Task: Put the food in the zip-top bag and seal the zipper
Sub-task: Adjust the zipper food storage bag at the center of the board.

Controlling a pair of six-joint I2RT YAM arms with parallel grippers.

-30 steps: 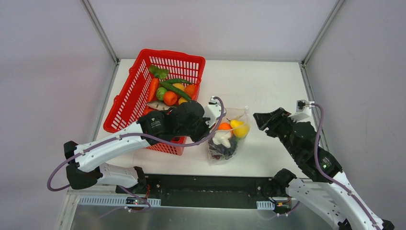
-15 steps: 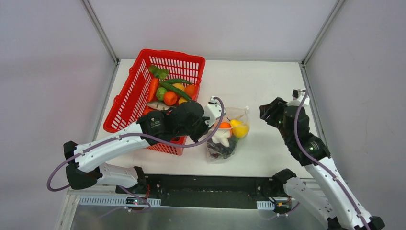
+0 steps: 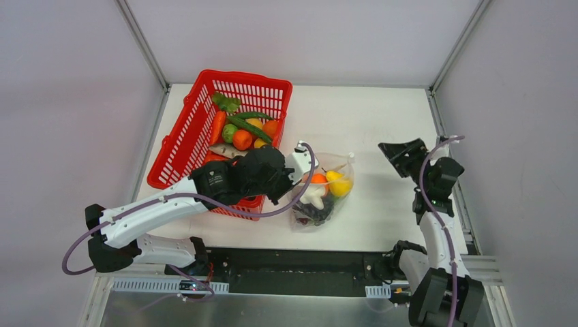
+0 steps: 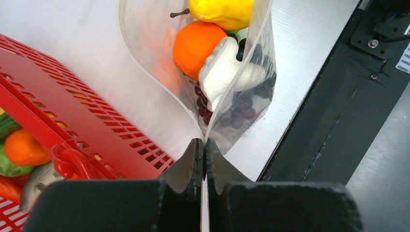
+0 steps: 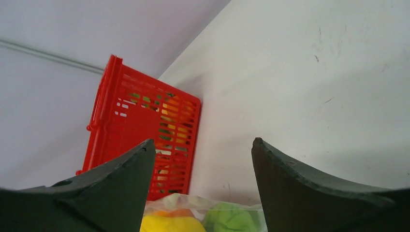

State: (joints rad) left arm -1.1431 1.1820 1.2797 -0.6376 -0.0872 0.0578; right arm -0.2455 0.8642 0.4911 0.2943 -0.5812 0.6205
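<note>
Top external view gives us the clear plastic zip-top bag (image 3: 319,194) lying on the white worktop (image 3: 371,119), close to its near edge and just beside the near right corner of the red mesh plastic basket (image 3: 198,133). The bag holds a round orange ball (image 4: 196,46), a glossy yellow fruit (image 4: 222,10), a white garlic bulb (image 4: 220,72) and dark purple grapes (image 4: 238,107). From the left wrist we see the left gripper (image 4: 203,147) closed tight on the bag's edge, a thin film of plastic pinched between its jaws. From that pinch the bag's rim curves away in an open loop. The basket wall stands just to one side, and the black strip along the worktop's near edge lies on the other. We cannot make out the press-seal strip. The right gripper (image 5: 203,145) is raised near the worktop's right edge, well apart from the bag, its jaws spread wide with nothing between them. A broad stretch of white worktop lies between it and the bag, and more runs behind the bag to the back wall. More toy vegetables sit in the basket.
</note>
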